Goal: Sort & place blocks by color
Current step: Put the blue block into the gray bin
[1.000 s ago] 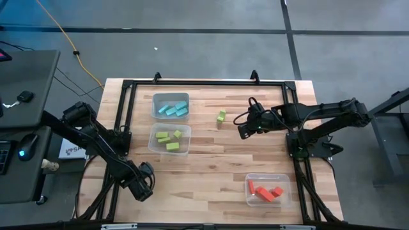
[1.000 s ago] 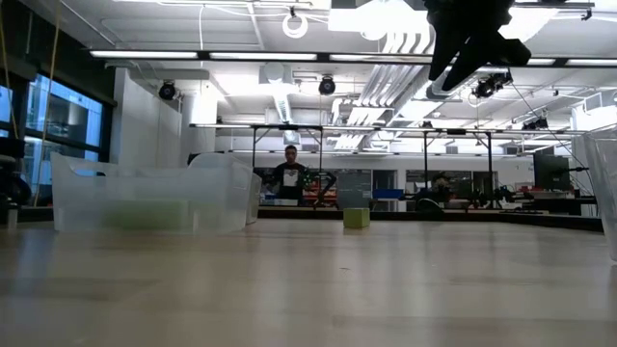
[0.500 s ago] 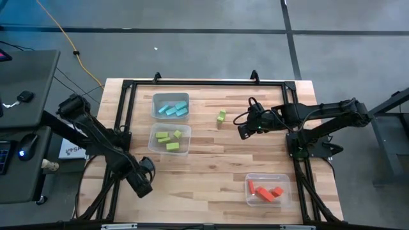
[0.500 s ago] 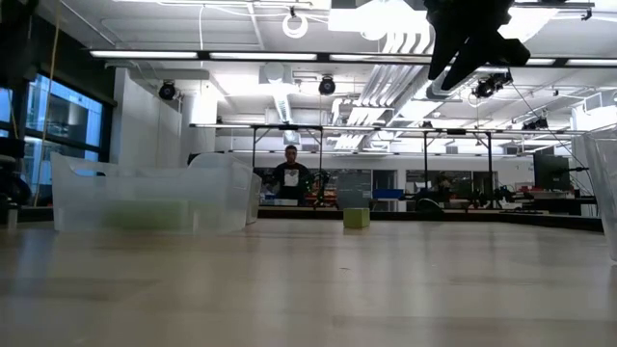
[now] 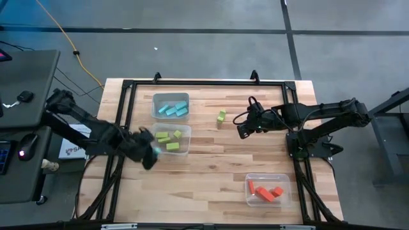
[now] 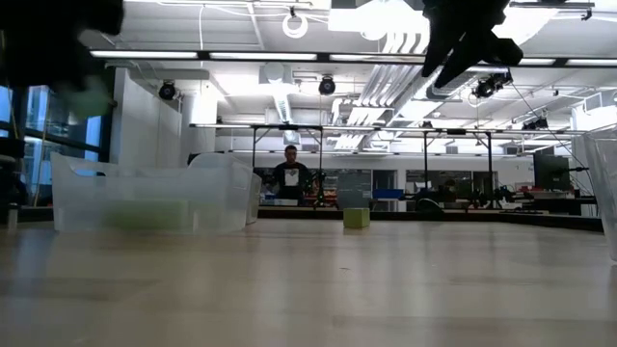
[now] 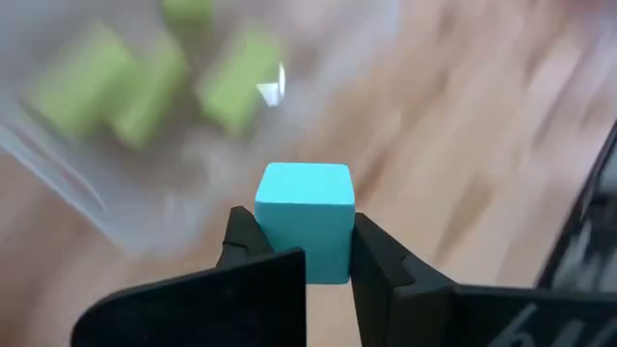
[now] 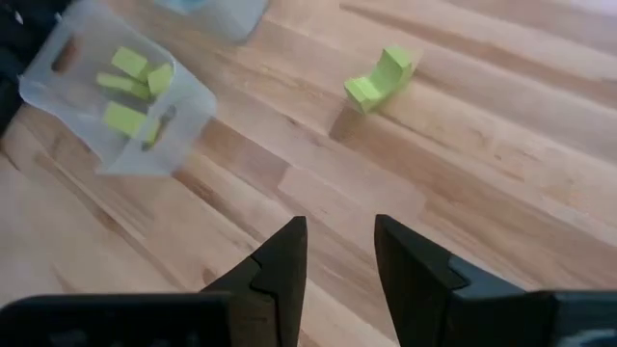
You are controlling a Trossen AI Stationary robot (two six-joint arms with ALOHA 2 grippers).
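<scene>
The left claw [image 7: 301, 265] pinches a cyan cube [image 7: 304, 222] by two flat sides (probably light and rigid); the right claw [image 8: 339, 253] hovers open, empty, above the desk [image 8: 463, 193].

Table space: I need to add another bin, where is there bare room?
Bare wood lies between the green bin and the red bin, along the near edge. The left side is crowded: the cyan bin, the green bin and the left pincer.

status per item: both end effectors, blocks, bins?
left end effector: shut on cyan cube, beside green bin
right end effector: open, empty, above table
loose green blocks: on table, unsorted
cyan bin: holds cyan blocks
red bin: holds red blocks
</scene>
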